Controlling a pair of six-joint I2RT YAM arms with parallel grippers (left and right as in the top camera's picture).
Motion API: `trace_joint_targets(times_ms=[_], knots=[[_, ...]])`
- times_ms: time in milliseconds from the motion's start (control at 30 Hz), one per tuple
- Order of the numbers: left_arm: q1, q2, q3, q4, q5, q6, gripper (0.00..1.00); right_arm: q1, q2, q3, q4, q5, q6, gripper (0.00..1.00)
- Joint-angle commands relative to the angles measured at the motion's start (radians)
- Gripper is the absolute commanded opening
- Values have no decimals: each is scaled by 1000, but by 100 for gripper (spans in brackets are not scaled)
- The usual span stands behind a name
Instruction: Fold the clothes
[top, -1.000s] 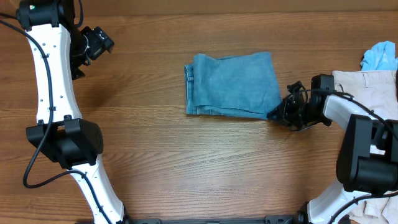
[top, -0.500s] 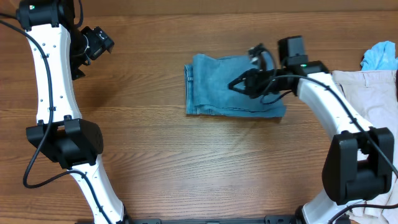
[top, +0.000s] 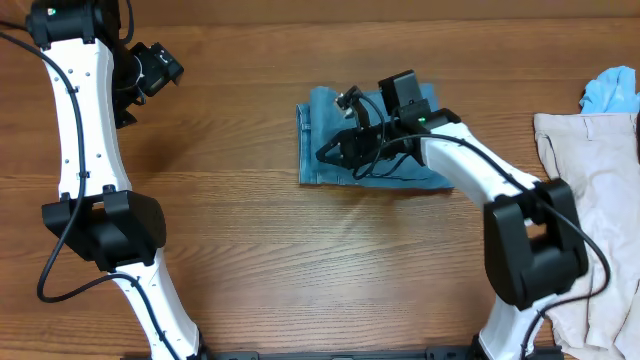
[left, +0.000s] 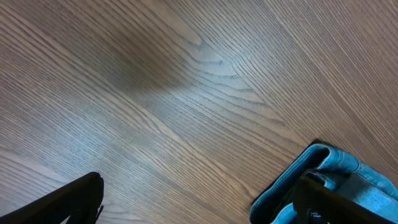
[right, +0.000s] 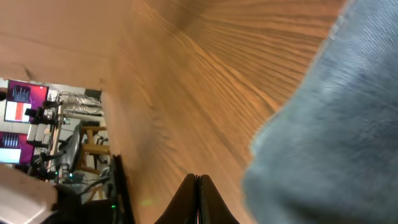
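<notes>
Right arm reaches far out over the middle of the tabletop (top: 300, 260), stretched low from the right edge, with the right hand (top: 330, 153) hovering above the lower left part of the blue cloth (top: 322, 118). The wrist camera shows its fingers (right: 194, 198) pressed tight together into a single point. No gap shows between them, and it is not clear whether any fabric is pinched there. The blue cloth fills the right side of that view, and bare wood lies beside it.

Over on the far side, the left arm stands tall along the left edge, its left hand (top: 160, 70) up near the back corner, well apart from the blue cloth. Its fingers (left: 68, 202) are spread wide, one at each bottom corner of its wrist view, with wood grain between them and the edge of the blue cloth by the right one.

The blue cloth lies in the centre of the tabletop towards the back. It is a folded, roughly rectangular denim-blue piece with a stitched seam down its left edge, and the right arm hides its right side.

At the far right a beige garment (top: 585, 180) lies rumpled, with a pale blue one (top: 612, 88) behind it at the edge.
</notes>
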Motion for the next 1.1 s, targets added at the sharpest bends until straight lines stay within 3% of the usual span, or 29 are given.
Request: trace_joint_targets(times_ms=[0, 133, 200, 400, 633, 800, 1067], knots=[[-2, -9, 9, 1, -1, 19, 100, 16, 117, 0, 45, -9, 22, 4], [-2, -9, 9, 1, -1, 19, 100, 43, 245, 0, 157, -9, 185, 4], [-2, -9, 9, 1, -1, 19, 100, 43, 253, 1, 159, -10, 199, 4], [-2, -9, 9, 1, -1, 19, 100, 18, 98, 142, 154, -105, 225, 4], [-2, -9, 9, 1, -1, 19, 100, -8, 50, 246, 193, 117, 225, 4], [-2, -9, 9, 1, -1, 19, 100, 14, 146, 246, 254, 271, 225, 4], [-2, -9, 9, 1, -1, 19, 100, 41, 395, 245, 360, 272, 233, 4]])
